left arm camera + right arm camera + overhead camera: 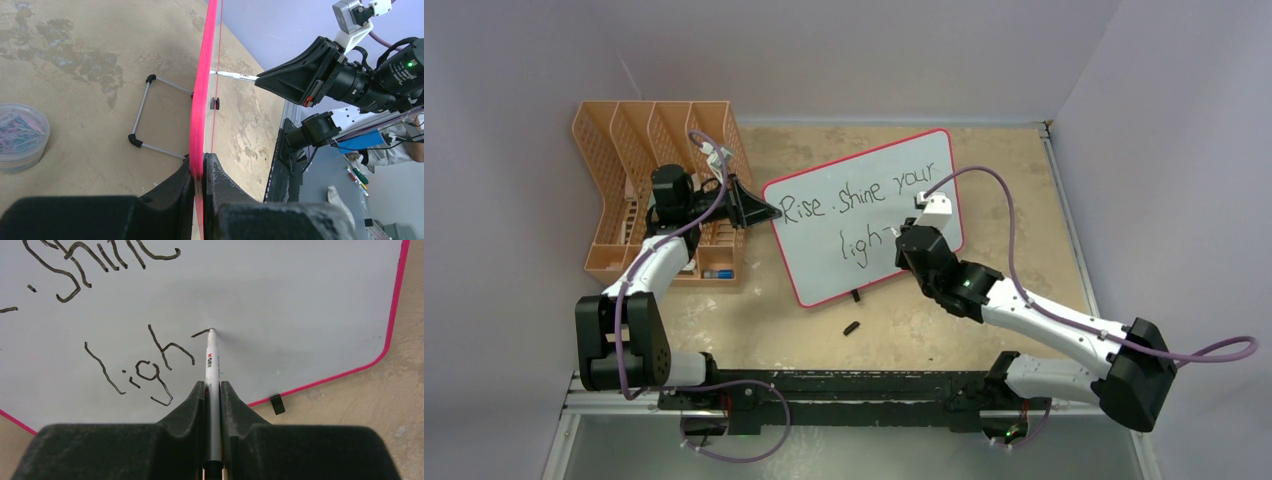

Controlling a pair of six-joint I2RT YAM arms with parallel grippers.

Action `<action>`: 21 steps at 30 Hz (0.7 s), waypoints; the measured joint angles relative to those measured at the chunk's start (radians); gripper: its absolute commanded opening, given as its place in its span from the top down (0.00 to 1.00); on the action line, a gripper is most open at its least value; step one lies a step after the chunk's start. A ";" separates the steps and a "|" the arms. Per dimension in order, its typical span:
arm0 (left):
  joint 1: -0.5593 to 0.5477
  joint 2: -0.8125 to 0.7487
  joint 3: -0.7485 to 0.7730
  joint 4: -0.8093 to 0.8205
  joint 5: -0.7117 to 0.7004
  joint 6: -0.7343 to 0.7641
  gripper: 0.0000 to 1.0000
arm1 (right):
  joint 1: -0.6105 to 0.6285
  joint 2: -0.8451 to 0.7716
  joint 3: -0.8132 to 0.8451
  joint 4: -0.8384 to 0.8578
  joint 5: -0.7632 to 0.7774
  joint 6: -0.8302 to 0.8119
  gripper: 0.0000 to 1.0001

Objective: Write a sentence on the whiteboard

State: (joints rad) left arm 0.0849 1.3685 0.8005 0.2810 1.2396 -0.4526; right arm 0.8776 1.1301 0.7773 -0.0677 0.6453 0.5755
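Note:
The whiteboard [864,215] with its red-pink rim stands tilted on the table. The sentence [854,205] on it reads "Rise . shine your" with "ligh" and a short dash below. My left gripper [769,212] is shut on the board's left edge; in the left wrist view [202,165] the pink rim [204,75] runs between its fingers. My right gripper [902,238] is shut on a white marker [212,365]. The marker's tip touches the board at the right end of a short stroke after "ligh" [140,365].
An orange mesh file rack [654,190] stands behind my left arm. A black marker cap [852,327] lies on the table in front of the board. A clear tub of paper clips [20,137] and the board's wire stand [145,117] are behind the board.

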 measured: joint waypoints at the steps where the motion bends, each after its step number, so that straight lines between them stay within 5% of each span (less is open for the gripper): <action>1: 0.000 0.000 0.000 0.000 0.000 0.000 1.00 | 0.000 -0.001 0.000 0.000 -0.001 0.000 1.00; 21: 0.000 0.000 0.000 0.000 0.000 0.000 1.00 | -0.002 -0.043 -0.014 0.023 -0.040 -0.053 1.00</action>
State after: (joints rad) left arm 0.0849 1.3685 0.8005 0.2810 1.2396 -0.4526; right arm 0.8757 1.0870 0.7628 -0.0444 0.6056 0.5224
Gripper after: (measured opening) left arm 0.056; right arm 0.141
